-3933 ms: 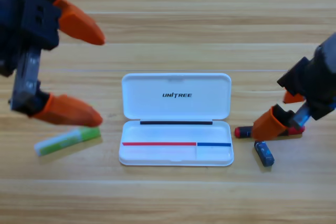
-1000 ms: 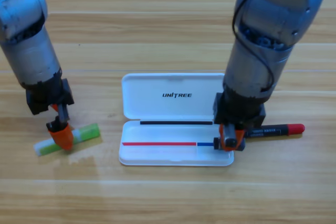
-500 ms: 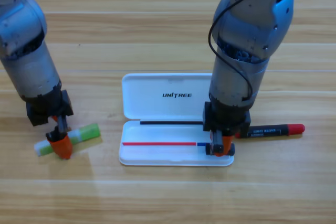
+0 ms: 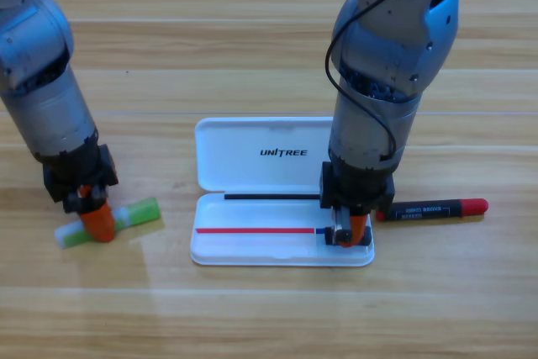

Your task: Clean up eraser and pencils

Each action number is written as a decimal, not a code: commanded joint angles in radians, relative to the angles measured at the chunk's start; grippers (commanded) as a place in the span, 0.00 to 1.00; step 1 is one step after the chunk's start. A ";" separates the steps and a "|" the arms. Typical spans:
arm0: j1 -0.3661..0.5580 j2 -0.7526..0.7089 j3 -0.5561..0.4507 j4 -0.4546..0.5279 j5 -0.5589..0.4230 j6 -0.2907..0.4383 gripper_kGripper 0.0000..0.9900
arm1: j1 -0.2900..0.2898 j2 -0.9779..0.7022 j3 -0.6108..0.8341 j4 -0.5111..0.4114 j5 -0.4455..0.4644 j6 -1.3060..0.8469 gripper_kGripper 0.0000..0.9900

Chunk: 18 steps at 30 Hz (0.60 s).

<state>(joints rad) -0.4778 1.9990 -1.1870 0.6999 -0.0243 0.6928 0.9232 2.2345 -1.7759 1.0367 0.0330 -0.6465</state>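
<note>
Two arms down at the table, one at each end of the case

Two grey arms come down from the top edge, and we see both standing nearly upright over the wooden table [image 4: 269, 317], their rounded metal housings wide above and narrowing to black wrists.

We find the left end effector [image 4: 97, 223] low at the picture's left, pointing straight down on the green pencil [image 4: 109, 223]. One orange jaw shows in front of the stick, about at its middle; we cannot tell how wide the jaws stand or whether they have hold of it. That pencil is a thick bright green stick with a pale whitish left end, lying flat on the table, slightly tilted, well left of the case.

We see the right end effector [image 4: 350, 231] pointing down into the right end of the white case's [image 4: 252, 245] lower tray. A dark bit shows between its orange tips, too hidden for us to name, and we cannot tell its jaw gap. A black cable loops along this arm's housing.

Smooth white plastic with rounded corners, the case lies open, its lid flat behind the tray and printed UNITREE.

We see the black pencil [image 4: 433, 208], red at its right end, with small print, lying just right of the case beside the right wrist.
</note>
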 commanded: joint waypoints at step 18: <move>0.001 -0.100 -0.207 0.242 -0.052 0.103 0.00 | -0.063 -0.358 0.220 -0.010 -0.022 -0.061 0.96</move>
<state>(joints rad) -0.4758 1.9840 -1.3236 0.8679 -0.0678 0.7724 0.9211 2.0250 -1.6434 1.0353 0.0280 -0.6615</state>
